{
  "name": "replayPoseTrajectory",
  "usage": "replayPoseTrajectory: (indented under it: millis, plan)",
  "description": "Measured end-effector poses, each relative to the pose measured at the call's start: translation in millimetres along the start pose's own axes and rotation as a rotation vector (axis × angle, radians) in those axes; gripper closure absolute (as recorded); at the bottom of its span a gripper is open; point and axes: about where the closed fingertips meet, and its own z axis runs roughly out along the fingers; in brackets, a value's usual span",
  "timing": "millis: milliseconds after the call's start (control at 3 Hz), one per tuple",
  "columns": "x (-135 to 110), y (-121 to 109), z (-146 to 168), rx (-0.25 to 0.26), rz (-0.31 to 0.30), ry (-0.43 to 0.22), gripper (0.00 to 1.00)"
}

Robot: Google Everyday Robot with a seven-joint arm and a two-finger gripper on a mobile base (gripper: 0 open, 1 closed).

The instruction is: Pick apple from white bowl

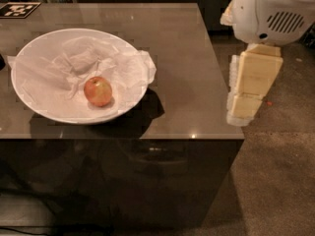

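Observation:
The apple (98, 91), small and red-orange with a yellowish patch, lies in the white bowl (43, 40) a little right of its middle. The bowl is wide, shallow and lined with crumpled white paper (129, 71) that hangs over its right rim. It stands on the left part of the table. My gripper (242, 113) hangs at the right, beyond the table's right edge, under the arm's white housing (273, 14). It is well apart from the bowl and holds nothing that I can see.
The glossy grey-brown table (187, 58) has its front edge below the bowl and its right edge next to the gripper. A black-and-white marker tag (17, 9) lies at the back left corner. Brown carpet floor (275, 176) lies to the right.

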Motion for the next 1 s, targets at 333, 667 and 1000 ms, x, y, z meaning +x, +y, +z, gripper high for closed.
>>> replayPoseTrajectory:
  millis: [333, 667, 1000]
  plan:
    - [-4, -1, -7, 0.027, -0.004, -0.011, 0.0]
    - [-28, -19, 10, 0.014, -0.039, -0.08, 0.0]
    - [-54, -44, 30, -0.031, -0.078, -0.147, 0.0]
